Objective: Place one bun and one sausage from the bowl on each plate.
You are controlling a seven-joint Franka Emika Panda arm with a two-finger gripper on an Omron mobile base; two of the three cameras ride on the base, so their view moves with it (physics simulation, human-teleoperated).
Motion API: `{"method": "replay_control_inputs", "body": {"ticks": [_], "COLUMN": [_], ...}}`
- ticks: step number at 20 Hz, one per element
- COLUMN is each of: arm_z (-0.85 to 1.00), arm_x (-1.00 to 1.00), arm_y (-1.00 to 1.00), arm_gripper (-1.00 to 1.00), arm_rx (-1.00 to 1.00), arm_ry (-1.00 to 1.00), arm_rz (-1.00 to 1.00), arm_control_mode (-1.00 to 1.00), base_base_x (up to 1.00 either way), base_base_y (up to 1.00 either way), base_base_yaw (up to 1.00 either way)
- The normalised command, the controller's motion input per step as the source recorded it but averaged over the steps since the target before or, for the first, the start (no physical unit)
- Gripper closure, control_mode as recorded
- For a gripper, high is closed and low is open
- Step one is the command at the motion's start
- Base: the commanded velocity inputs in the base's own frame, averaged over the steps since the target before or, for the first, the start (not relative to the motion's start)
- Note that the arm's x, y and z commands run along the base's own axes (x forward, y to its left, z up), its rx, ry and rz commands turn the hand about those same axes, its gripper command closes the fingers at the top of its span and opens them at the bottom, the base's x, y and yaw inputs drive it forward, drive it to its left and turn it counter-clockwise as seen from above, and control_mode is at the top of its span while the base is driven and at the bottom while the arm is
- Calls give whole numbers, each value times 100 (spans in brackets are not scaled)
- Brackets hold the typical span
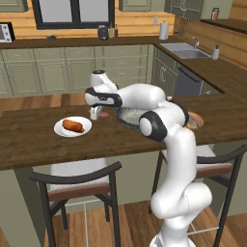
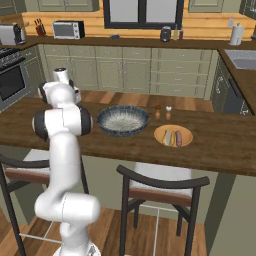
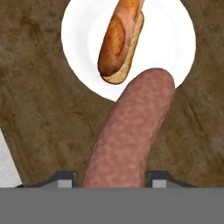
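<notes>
Hand (image 3: 112,177) clamped on sausage (image 3: 129,131), above worktop (image 3: 39,113); just beyond, white plate (image 3: 83,39) (bearing bun (image 3: 120,41)).

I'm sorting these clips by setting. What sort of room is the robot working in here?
A home kitchen, rendered rather than real. It shows in the sink set into the wooden counter, the microwave and toaster along the back wall, and the oven to the side.
</notes>
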Motion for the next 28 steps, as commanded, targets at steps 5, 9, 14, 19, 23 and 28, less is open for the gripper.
{"method": "replay_control_inputs", "body": {"ticks": [5, 9, 14, 19, 23, 28], "arm_z": [-6, -6, -39, -40, -4, -18], "arm_x": [55, 40, 1, -11, 22, 3], "arm_y": [5, 0, 29, 10, 41, 38], "arm_gripper": [100, 100, 100, 100, 100, 100], "arm_rx": [9, 8, 0, 0, 0, 7], "arm_ry": [1, 8, 5, 0, -7, -15], "arm_rz": [14, 14, 4, 0, -1, -1], "arm_control_mode": [-100, -100, -100, -100, -100, -100], "base_base_x": [0, 0, 0, 0, 0, 0], "base_base_y": [0, 0, 0, 0, 0, 0], "base_base_yaw": [0, 0, 0, 0, 0, 0]}}
